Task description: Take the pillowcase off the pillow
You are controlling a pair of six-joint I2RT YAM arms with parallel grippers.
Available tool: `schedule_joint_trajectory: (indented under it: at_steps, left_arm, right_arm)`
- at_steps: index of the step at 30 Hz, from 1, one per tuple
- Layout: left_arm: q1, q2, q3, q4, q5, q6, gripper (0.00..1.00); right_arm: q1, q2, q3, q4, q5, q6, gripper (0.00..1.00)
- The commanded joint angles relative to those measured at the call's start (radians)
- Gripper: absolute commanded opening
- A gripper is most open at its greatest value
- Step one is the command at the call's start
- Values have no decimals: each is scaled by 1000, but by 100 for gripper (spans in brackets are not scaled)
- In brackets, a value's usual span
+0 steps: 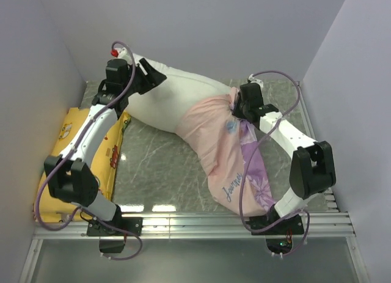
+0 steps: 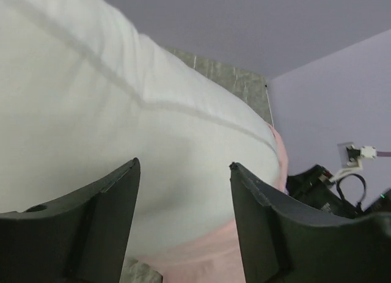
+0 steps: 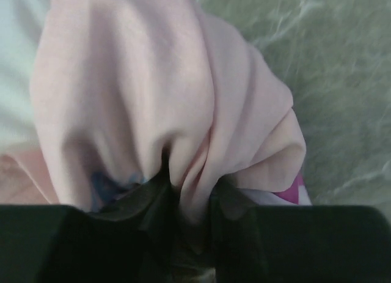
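The white pillow [image 1: 171, 96] lies diagonally at the back of the table, its far-left half bare. The pillowcase [image 1: 214, 136], its pale pink outside showing, bunches over the pillow's near-right half, with purple print trailing toward the right arm's base. My left gripper [image 1: 153, 75] is open at the pillow's bare far-left end. In the left wrist view [image 2: 183, 164] the pillow [image 2: 122, 112] fills the space past the spread fingers, above a pink pillowcase edge [image 2: 201, 252]. My right gripper [image 1: 235, 106] is opening around a fold of pillowcase [image 3: 153, 81], still between the fingers in the right wrist view [image 3: 190, 191].
A yellow cushion printed with vehicles [image 1: 73, 136] lies along the left wall under my left arm. The grey marbled table [image 1: 159, 167] is walled in at the left, back and right. A metal rail [image 1: 195, 222] runs along the near edge.
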Motion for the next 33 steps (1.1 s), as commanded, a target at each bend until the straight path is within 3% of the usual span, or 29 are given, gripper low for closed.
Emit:
schedule_joint_trajectory:
  at_steps: [1,5,8,14,15,16,20,21,23,24,25,26,33]
  left_arm:
    - [-1,-127,-47,18,-75,31,66]
    - [-13,-190,-194,29,-186,-20,68]
    - [-32,-204,-328,145,-195,-55,70]
    - [-64,-3,-350,257,-220,-106,73]
    - [-70,17,-351,271,-232,-115,89]
    - [-71,34,-357,295,-237,-123,99]
    - [-81,91,-409,458,-250,-204,99]
    - [-85,115,-415,475,-246,-215,96]
    - [-91,135,-409,495,-240,-239,58]
    - [-96,147,-405,498,-240,-244,23]
    - [-99,150,-399,494,-241,-246,8]
    - [-102,151,-391,486,-244,-243,1]
    - [-142,-1,-477,481,-260,-250,1]
  right_arm:
    - [-21,130,-19,-119,2,-43,36]
    - [-21,142,3,-125,-14,-50,47]
    - [-21,119,-1,-128,-18,-50,52]
    - [-8,41,-25,-161,-41,-67,59]
    - [-7,29,-38,-161,-44,-69,61]
    - [-8,0,-48,-158,-51,-69,62]
    - [-4,-48,-96,-161,-63,-67,62]
    - [1,-54,-98,-164,-63,-67,62]
    - [7,-68,-101,-170,-55,-70,62]
    - [9,-82,-101,-173,-54,-69,62]
    - [9,-91,-101,-182,-51,-72,62]
    - [7,-99,-98,-188,-40,-75,62]
    - [5,-250,7,-294,38,-67,76]
